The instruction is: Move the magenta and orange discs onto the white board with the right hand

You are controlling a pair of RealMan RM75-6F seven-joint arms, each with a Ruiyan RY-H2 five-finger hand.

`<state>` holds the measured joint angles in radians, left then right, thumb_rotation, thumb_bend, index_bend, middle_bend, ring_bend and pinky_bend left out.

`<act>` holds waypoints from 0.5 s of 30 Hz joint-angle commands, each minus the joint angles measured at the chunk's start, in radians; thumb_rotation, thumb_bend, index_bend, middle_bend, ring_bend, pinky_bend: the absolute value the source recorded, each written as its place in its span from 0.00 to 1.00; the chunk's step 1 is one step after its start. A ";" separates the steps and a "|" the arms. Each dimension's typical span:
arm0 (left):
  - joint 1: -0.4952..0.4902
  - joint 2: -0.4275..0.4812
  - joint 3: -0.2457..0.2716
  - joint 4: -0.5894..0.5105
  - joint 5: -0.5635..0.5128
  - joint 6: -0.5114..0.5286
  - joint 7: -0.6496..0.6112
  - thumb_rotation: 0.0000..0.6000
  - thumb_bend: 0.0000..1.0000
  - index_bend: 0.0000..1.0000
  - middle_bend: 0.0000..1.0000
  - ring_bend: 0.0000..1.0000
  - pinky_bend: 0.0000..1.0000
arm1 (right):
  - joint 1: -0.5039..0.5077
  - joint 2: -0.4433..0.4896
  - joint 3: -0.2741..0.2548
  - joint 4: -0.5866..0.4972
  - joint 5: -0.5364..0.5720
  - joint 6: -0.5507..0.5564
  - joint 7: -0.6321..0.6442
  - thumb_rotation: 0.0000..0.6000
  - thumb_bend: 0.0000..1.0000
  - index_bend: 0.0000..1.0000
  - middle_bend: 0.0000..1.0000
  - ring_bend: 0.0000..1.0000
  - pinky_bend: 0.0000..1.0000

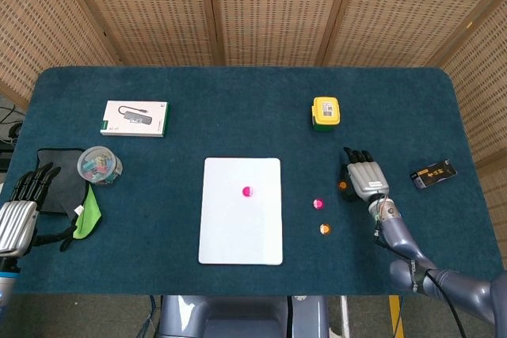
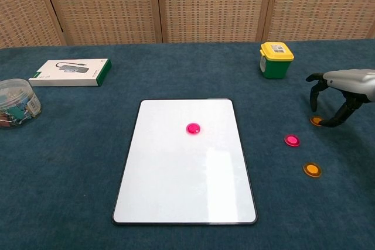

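Observation:
The white board point(image 1: 241, 231) point(image 2: 181, 185) lies mid-table with one magenta disc point(image 1: 247, 191) point(image 2: 193, 127) on it. To its right, on the cloth, lie a second magenta disc point(image 1: 318, 204) point(image 2: 292, 140), an orange disc point(image 1: 324, 229) point(image 2: 312, 170) nearer the front, and another orange disc point(image 1: 342, 185) point(image 2: 317, 120). My right hand point(image 1: 364, 176) point(image 2: 343, 89) hovers at that last orange disc, fingers curved down around it, holding nothing. My left hand point(image 1: 22, 203) rests open at the table's left edge.
A yellow-lidded green box point(image 1: 325, 112) point(image 2: 276, 59) stands behind the discs. A black packet point(image 1: 432, 174) lies far right. At the left are a white-green box point(image 1: 135, 117) point(image 2: 71, 71), a clear tub of clips point(image 1: 99, 165) point(image 2: 17, 102) and a black-green cloth point(image 1: 70, 195).

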<state>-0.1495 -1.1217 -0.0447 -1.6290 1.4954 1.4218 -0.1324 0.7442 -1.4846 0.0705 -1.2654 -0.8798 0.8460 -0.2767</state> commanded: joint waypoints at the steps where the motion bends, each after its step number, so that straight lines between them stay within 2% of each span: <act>1: 0.000 0.001 0.000 0.000 0.000 0.000 0.000 1.00 0.00 0.00 0.00 0.00 0.00 | -0.001 -0.006 0.008 0.009 -0.005 -0.007 -0.001 1.00 0.34 0.43 0.00 0.00 0.00; 15: -0.001 0.002 0.001 -0.001 -0.005 -0.005 0.003 1.00 0.00 0.00 0.00 0.00 0.00 | 0.001 -0.036 0.029 0.056 0.017 -0.052 -0.024 1.00 0.34 0.43 0.00 0.00 0.00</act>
<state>-0.1505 -1.1198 -0.0441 -1.6304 1.4905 1.4167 -0.1294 0.7449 -1.5182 0.0981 -1.2135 -0.8647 0.7973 -0.3007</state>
